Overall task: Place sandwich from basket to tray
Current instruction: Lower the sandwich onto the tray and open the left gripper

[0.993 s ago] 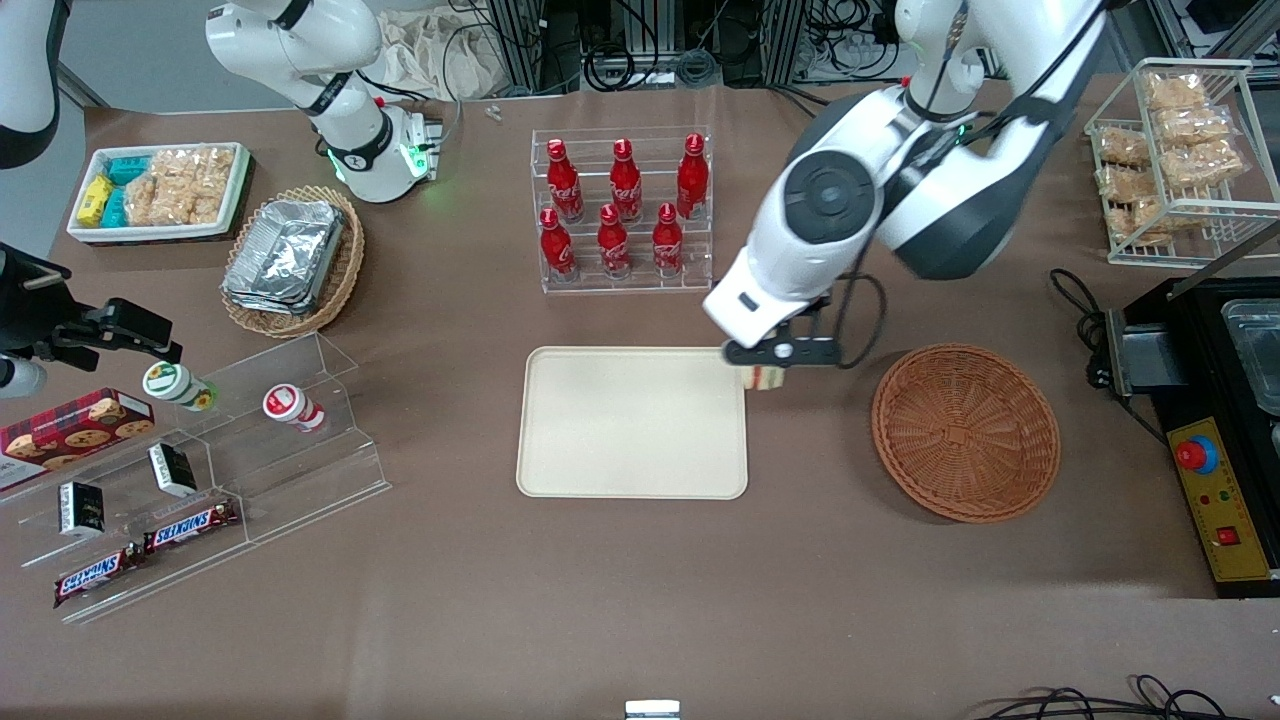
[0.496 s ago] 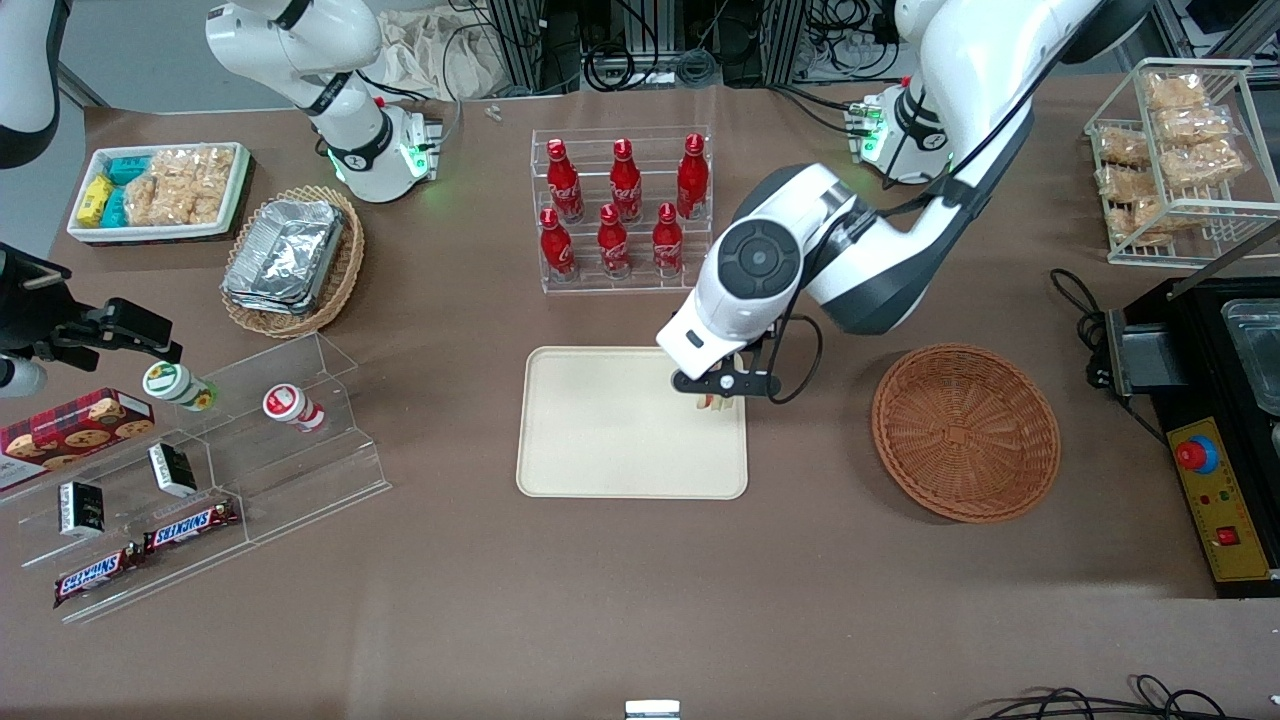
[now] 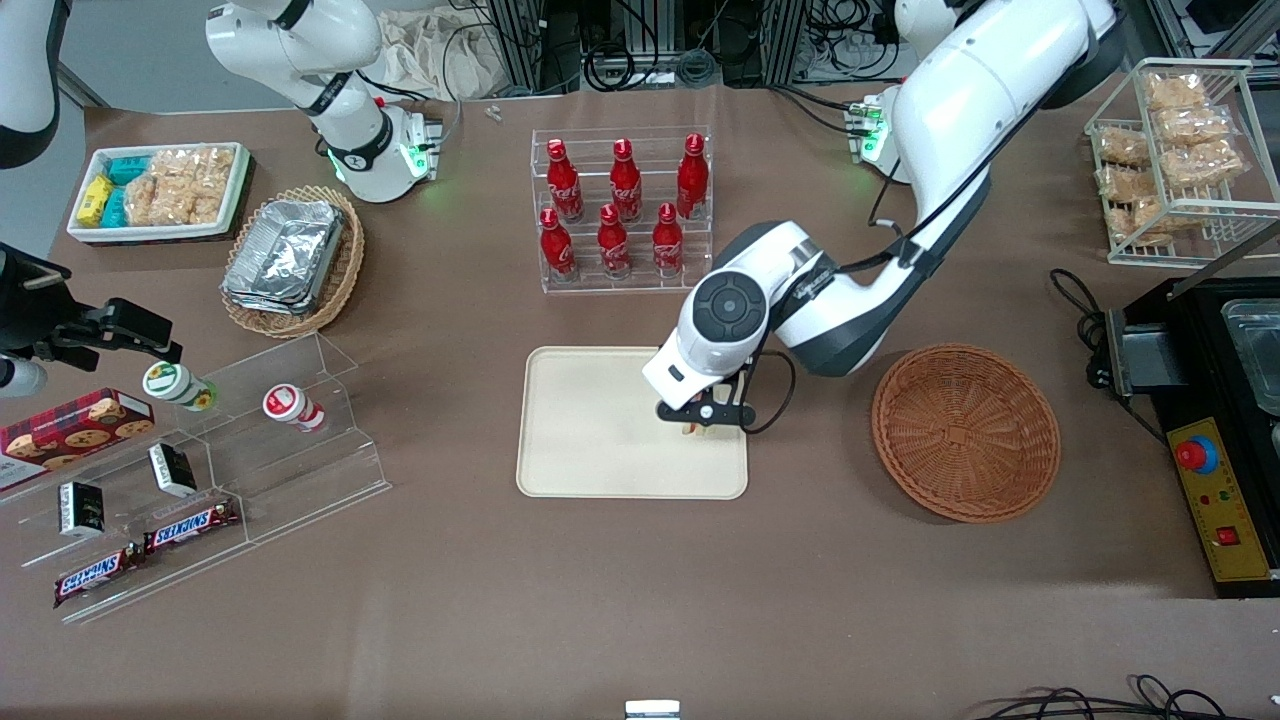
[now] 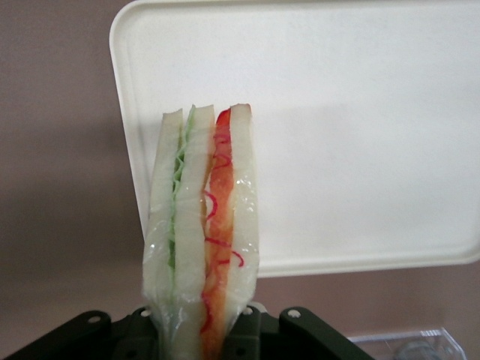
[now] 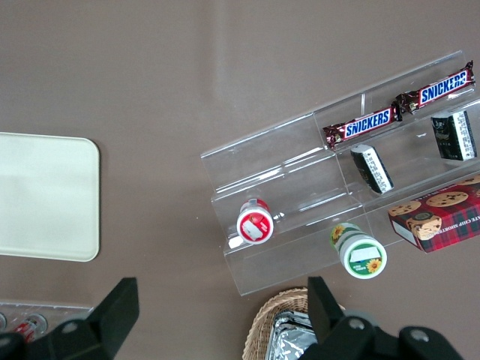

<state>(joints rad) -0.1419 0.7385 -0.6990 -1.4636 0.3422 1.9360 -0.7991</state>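
holding the sandwich [image 4: 202, 240] clamped between my fingers [image 4: 247, 334], my gripper [image 3: 702, 420] hangs over the tray [image 3: 590, 440], above the part of it nearest the basket [image 3: 965, 432]. the wedge stands on edge in the wrist view, white bread layers upright, green filling in one seam and red-orange in the other. the basket sits on the table beside the tray, toward the working arm's end, with nothing visible in it
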